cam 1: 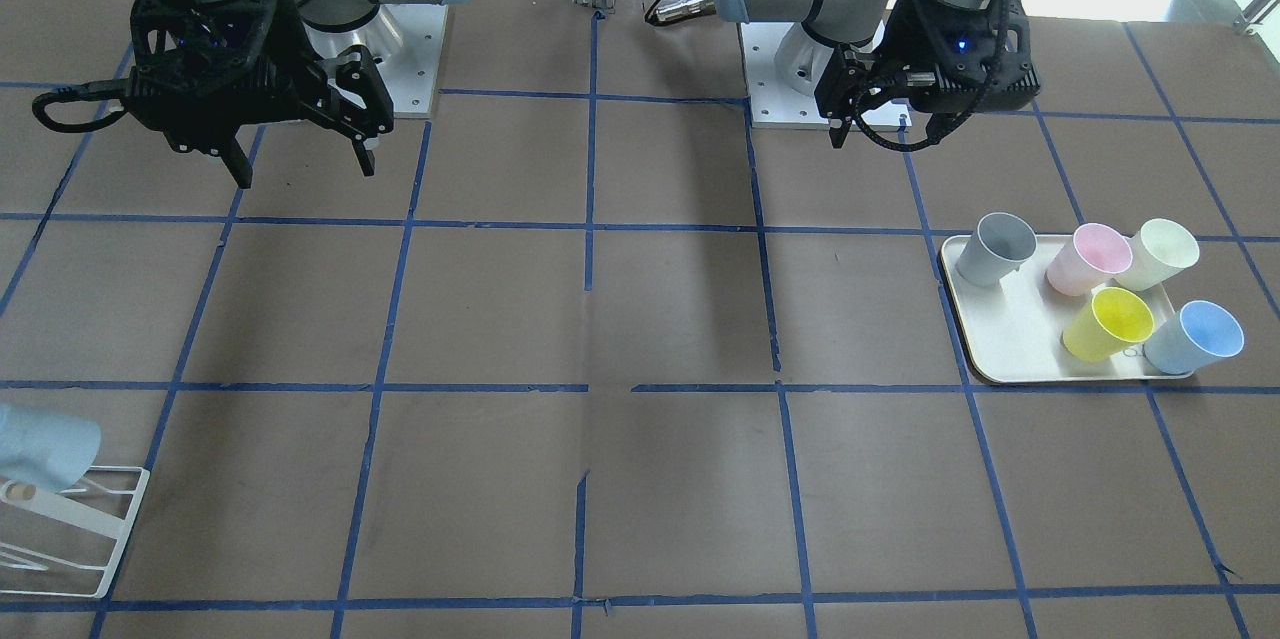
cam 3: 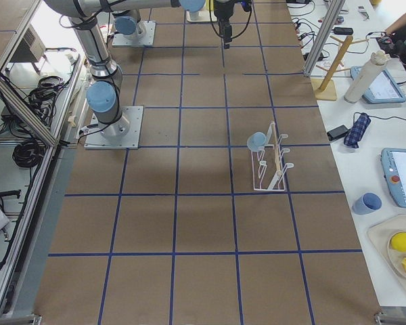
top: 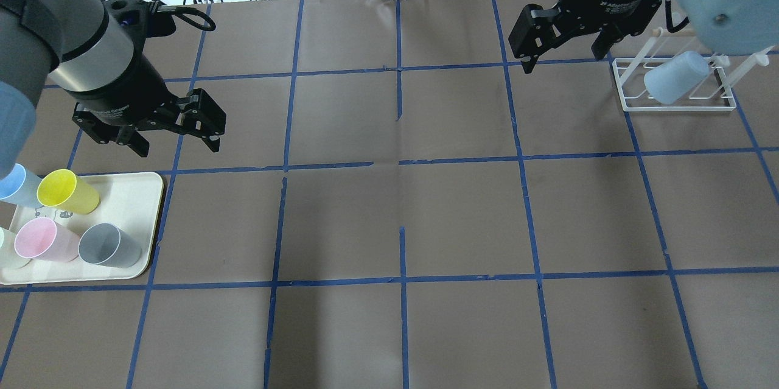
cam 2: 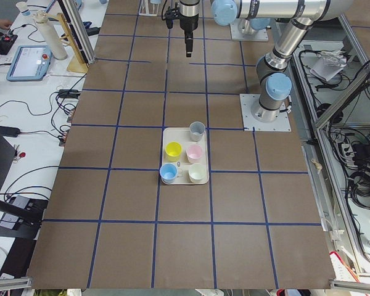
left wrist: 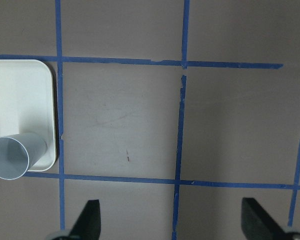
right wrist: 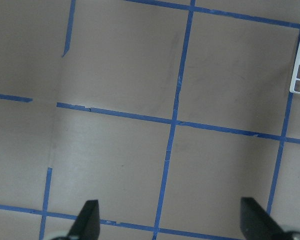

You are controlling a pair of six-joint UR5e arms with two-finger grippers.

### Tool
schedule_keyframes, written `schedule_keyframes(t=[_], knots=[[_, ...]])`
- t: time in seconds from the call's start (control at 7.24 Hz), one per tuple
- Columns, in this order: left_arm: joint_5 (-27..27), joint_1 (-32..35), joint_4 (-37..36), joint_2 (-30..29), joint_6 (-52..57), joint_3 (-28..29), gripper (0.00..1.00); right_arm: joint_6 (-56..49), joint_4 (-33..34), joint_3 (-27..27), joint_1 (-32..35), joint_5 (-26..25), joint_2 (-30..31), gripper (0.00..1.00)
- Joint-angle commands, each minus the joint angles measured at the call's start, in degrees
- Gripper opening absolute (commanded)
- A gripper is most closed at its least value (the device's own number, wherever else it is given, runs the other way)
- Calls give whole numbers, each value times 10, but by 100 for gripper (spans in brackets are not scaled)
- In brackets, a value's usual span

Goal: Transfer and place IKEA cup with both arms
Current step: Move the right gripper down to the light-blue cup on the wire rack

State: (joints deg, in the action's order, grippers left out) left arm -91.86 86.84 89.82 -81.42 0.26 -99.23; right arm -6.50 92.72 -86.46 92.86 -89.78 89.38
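A pale-blue cup (cam 1: 1195, 337) stands on the white tray (cam 1: 1000, 339), at its outer corner; it also shows in the overhead view (top: 15, 185). A second pale-blue cup (top: 675, 77) hangs tilted on the white wire rack (top: 669, 106), seen too in the front view (cam 1: 45, 447). My left gripper (top: 176, 145) hovers open and empty, above the table just beyond the tray. My right gripper (top: 563, 60) hovers open and empty, just left of the rack. Both wrist views show spread fingers with nothing between them.
The tray also holds a grey cup (cam 1: 993, 249), a pink cup (cam 1: 1087, 259), a cream cup (cam 1: 1158, 253) and a yellow cup (cam 1: 1108, 323). The grey cup (left wrist: 15, 155) shows in the left wrist view. The brown table (top: 401, 206) has a blue tape grid.
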Motion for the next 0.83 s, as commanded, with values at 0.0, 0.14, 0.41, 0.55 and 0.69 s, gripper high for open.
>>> schedule_keyframes(t=[0.0, 0.14, 0.41, 0.55, 0.69], knots=[[-1, 0, 1, 0, 0, 0, 100, 0, 0, 0, -1, 0, 0, 100], [-1, 0, 1, -1, 0, 0, 100, 1, 0, 0, 0, 0, 0, 100], [-1, 0, 1, -1, 0, -5, 100, -6, 4, 2, -14, 0, -2, 100], [-5, 0, 1, 0, 0, -9, 100, -6, 7, 2, -49, -1, -3, 100], [-7, 0, 6, 4, 0, -9, 100, -22, 6, 2, -109, -6, -7, 100]])
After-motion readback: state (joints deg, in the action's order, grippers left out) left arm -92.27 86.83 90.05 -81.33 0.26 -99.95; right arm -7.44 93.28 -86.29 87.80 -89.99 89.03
